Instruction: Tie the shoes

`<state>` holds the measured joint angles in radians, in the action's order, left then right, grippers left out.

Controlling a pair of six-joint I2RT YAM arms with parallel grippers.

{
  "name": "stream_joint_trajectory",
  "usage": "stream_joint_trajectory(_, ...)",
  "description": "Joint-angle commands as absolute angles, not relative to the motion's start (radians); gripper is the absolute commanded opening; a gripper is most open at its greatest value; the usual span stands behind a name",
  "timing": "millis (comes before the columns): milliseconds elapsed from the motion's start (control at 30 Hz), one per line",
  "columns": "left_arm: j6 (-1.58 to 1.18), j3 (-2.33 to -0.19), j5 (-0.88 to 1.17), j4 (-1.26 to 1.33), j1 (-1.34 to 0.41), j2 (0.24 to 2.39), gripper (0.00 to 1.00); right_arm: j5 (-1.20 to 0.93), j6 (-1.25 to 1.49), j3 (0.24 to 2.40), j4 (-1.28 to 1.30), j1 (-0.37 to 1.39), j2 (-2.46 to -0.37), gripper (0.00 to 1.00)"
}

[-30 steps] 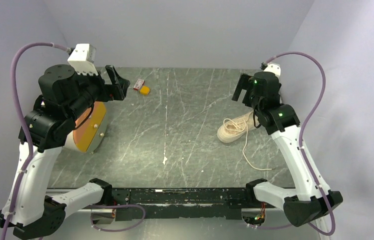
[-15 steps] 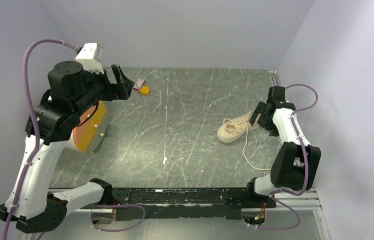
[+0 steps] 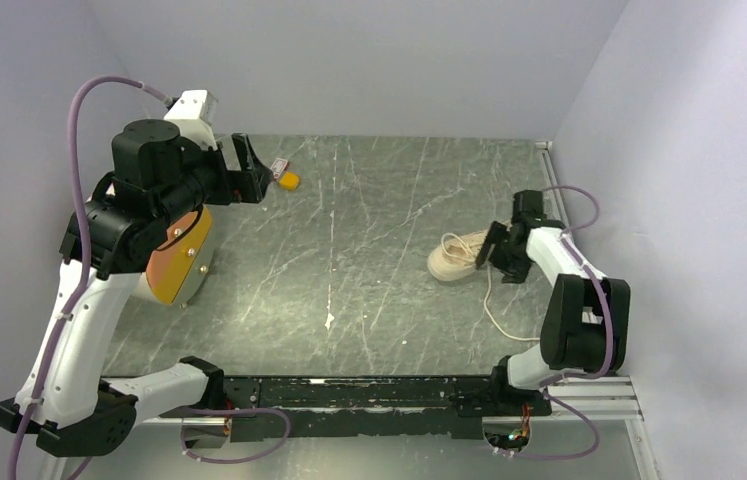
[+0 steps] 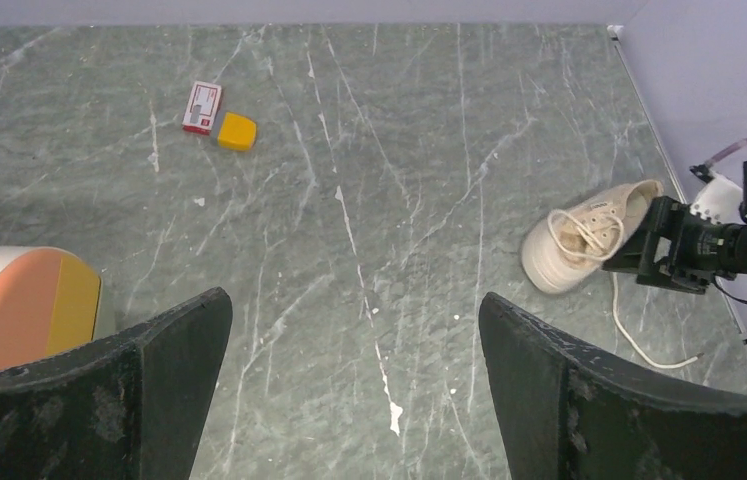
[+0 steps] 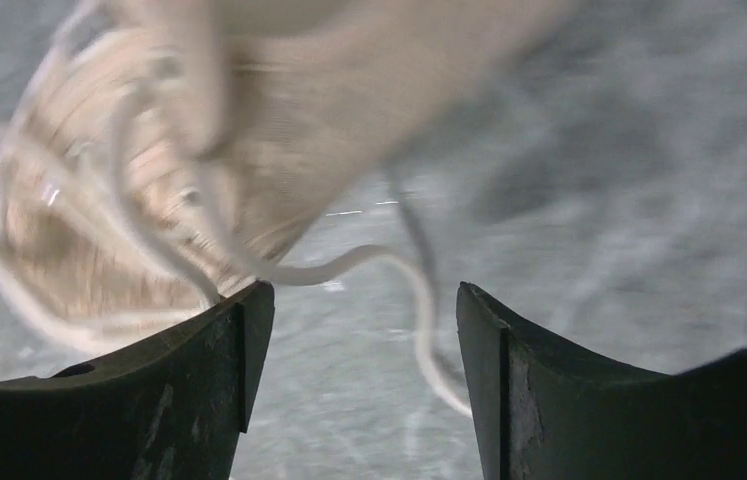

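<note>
The small cream sneaker lies on the dark stone table at the right, its white laces piled loose on top. One long lace trails toward the near edge. My right gripper is open and low, right at the shoe's right side. In the right wrist view the shoe is blurred, and a lace loop lies on the table between the open fingers of the gripper. My left gripper is open and empty, high at the far left. Its view shows the shoe and the right gripper.
A large cream-and-orange cylinder lies on its side under the left arm, also in the left wrist view. A small red-and-white box and a yellow block sit at the back left. Walls close the table's left, back and right sides.
My right arm has dropped from high above the table down to the shoe and nudged it slightly left. My left arm has shifted a little right.
</note>
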<state>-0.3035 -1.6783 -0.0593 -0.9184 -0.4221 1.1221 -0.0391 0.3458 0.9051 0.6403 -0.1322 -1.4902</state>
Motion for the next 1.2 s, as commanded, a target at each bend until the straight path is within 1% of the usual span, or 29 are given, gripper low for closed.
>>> stream_joint_trajectory(0, -0.308, -1.723, -0.052, -0.945, -0.428, 1.13, 0.97, -0.15, 0.467, 0.916, 0.516, 0.072, -1.487, 0.72)
stream_joint_trajectory(100, -0.324, -1.735, -0.045, -0.97, -0.428, 1.138, 0.97, -0.173, 0.569, 0.953, 0.463, 0.211, -1.524, 0.73)
stream_joint_trajectory(167, -0.331, -1.741, -0.033, -0.984, -0.428, 1.142, 0.97, -0.203, 0.609, 0.99, 0.448, 0.274, -1.537, 0.74)
stream_joint_trajectory(267, -0.346, -1.722, -0.028, -0.989, -0.428, 1.134, 0.97, -0.235, 0.601, 1.034, 0.476, 0.312, -1.507, 0.75)
stream_joint_trajectory(333, -0.359, -1.689, -0.015, -0.97, -0.428, 1.116, 0.97, -0.164, 0.536, 1.079, 0.558, 0.304, -1.469, 0.8)
stream_joint_trajectory(400, -0.374, -1.654, 0.004, -0.952, -0.428, 1.099, 0.97, -0.077, 0.438, 1.125, 0.634, 0.276, -1.443, 0.85)
stream_joint_trajectory(467, -0.39, -1.631, 0.038, -0.946, -0.428, 1.091, 0.97, -0.034, 0.369, 1.172, 0.699, 0.205, -1.455, 0.88)
stream_joint_trajectory(567, -0.4, -1.639, 0.087, -0.961, -0.428, 1.1, 0.97, -0.076, 0.31, 1.244, 0.729, 0.034, -1.518, 0.88)
stream_joint_trajectory(700, -0.379, -1.673, 0.121, -0.971, -0.428, 1.114, 0.97, -0.115, 0.317, 1.333, 0.697, -0.093, -1.636, 0.89)
stream_joint_trajectory(867, -0.358, -1.712, 0.149, -0.963, -0.428, 1.139, 0.97, -0.143, 0.313, 1.507, 0.712, -0.127, -1.873, 0.85)
stream_joint_trajectory(967, -0.346, -1.74, 0.148, -0.975, -0.428, 1.155, 0.97, -0.155, 0.309, 1.568, 0.721, -0.134, -1.971, 0.82)
stream_joint_trajectory(1067, -0.357, -1.714, 0.141, -0.962, -0.428, 1.136, 0.97, -0.151, 0.319, 1.559, 0.741, -0.137, -1.994, 0.8)
stream_joint_trajectory(1167, -0.377, -1.67, 0.151, -0.939, -0.428, 1.105, 0.97, -0.168, 0.324, 1.433, 0.74, -0.137, -1.91, 0.8)
